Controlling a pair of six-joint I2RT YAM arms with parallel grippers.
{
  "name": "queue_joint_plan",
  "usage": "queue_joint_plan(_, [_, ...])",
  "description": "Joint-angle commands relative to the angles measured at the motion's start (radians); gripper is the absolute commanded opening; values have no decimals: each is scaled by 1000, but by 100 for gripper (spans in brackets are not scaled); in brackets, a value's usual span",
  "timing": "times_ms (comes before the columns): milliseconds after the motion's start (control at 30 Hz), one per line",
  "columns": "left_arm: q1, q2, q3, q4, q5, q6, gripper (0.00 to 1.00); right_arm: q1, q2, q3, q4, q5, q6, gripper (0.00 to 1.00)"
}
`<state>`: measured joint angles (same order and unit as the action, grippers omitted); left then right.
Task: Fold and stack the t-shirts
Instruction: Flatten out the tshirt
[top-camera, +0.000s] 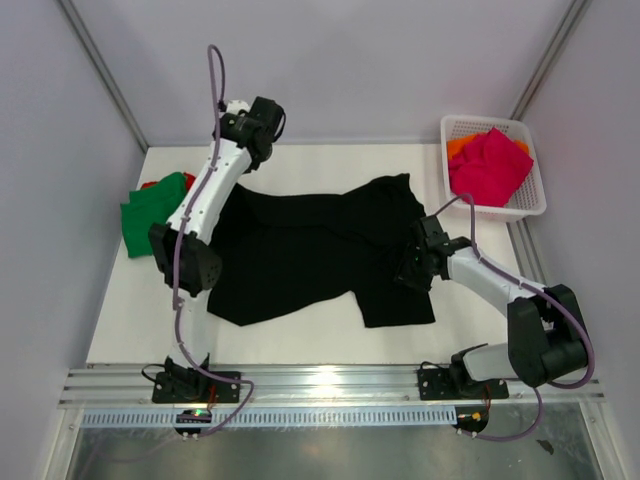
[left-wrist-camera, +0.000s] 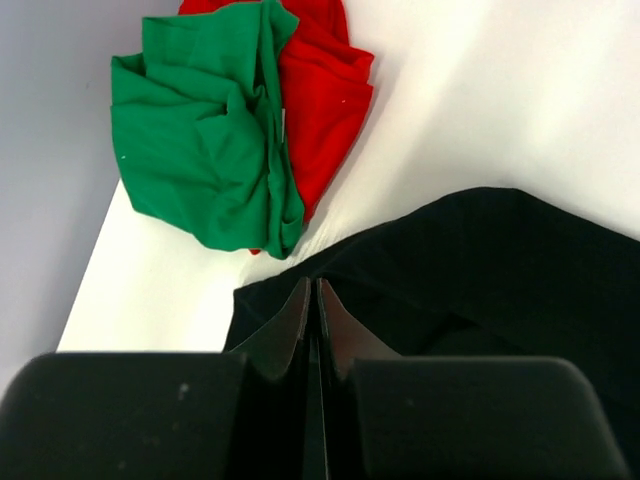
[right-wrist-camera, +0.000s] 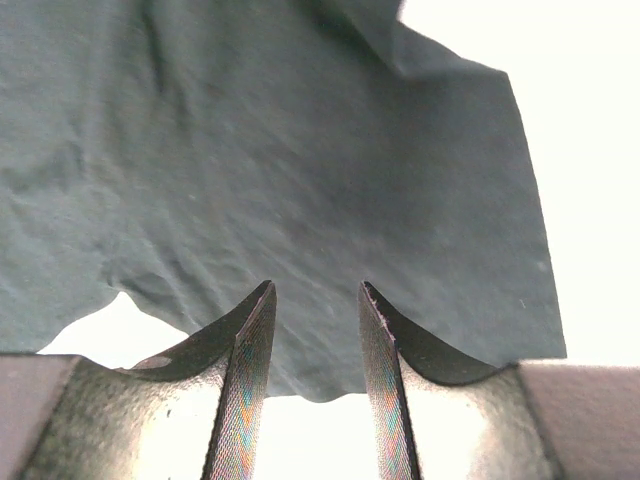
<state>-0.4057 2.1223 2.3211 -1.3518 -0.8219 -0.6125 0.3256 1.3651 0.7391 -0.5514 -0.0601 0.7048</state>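
Observation:
A large black t-shirt lies spread across the middle of the white table. My left gripper is shut at the shirt's left edge. In the left wrist view its tips meet over the far-left corner of the black cloth. Black on black hides whether any cloth is pinched. A crumpled green t-shirt lies on a red one just beyond. My right gripper stands open low over the shirt's right side. The hem runs between its fingers, ungripped.
A white lattice basket at the back right holds a magenta-pink shirt and an orange one. The green shirt and the red shirt sit at the table's left edge. Walls close in on three sides.

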Motion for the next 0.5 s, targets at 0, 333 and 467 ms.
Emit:
queue_joint_plan(0, [-1, -111, 47, -159, 56, 33, 6, 13, -38, 54, -113, 55, 50, 43])
queue_joint_plan(333, [-2, -300, -140, 126, 298, 167, 12, 32, 44, -10, 111, 109, 16, 43])
queue_joint_plan(467, [-2, -265, -95, 74, 277, 174, 11, 36, 98, -7, 140, 106, 28, 43])
